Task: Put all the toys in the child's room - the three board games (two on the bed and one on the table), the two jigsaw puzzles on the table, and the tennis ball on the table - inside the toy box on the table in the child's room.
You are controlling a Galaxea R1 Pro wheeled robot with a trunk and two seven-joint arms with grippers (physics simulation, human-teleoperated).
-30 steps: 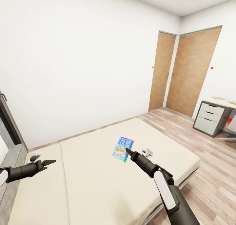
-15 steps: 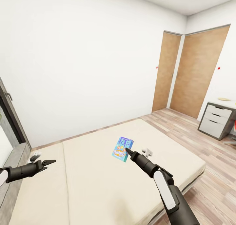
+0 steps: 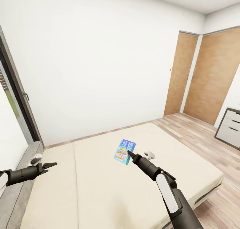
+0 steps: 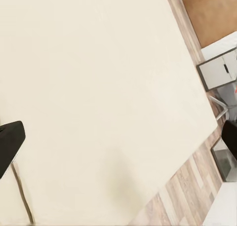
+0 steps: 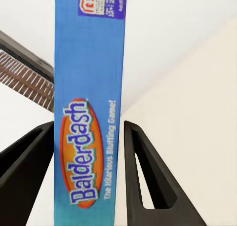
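Note:
My right gripper (image 3: 129, 153) is shut on a small blue board game (image 3: 124, 151) and holds it upright above the middle of the bed (image 3: 100, 189). In the right wrist view the blue box (image 5: 89, 112) reads Balderdash and stands between the two black fingers (image 5: 143, 176). Over the bed's head end, my left gripper (image 3: 53, 164) hangs open with nothing in it. A corner of the table (image 3: 230, 127) with its white drawers shows at the far right. The toy box, the jigsaw puzzles and the tennis ball are out of view.
The beige mattress (image 4: 98, 88) takes up most of the floor in front of me. A low grey headboard (image 3: 20, 185) runs along its left end under a dark window frame (image 3: 16, 89). Two wooden doors (image 3: 200, 75) stand at the back right, with wood floor (image 3: 200, 129) before them.
The head view has swung to the left, so the doors and the table have slid toward the right edge. Both arms keep their pose and the blue box stays gripped.

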